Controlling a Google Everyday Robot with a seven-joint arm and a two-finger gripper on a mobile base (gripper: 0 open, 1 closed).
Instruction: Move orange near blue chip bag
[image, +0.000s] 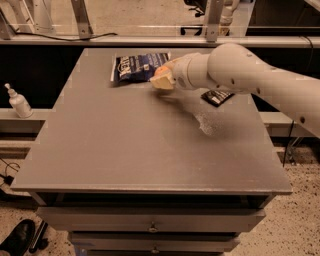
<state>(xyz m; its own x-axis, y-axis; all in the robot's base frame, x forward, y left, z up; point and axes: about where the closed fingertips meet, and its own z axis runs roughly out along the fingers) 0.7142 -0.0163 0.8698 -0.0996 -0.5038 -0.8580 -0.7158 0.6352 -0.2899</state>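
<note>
One orange (160, 70) — probably firm, light and smooth-skinned, best gripped across its widest girth — sits in the gripper (163, 80), jaws opening around it, just beside one end of the blue chip bag (140, 66).

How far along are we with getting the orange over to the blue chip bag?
Done: the orange was grasped and sits at the right end of the blue chip bag. In hand: the gripper is opening around the orange, just beside the bag. Left: finish opening the gripper and draw the arm away.
</note>
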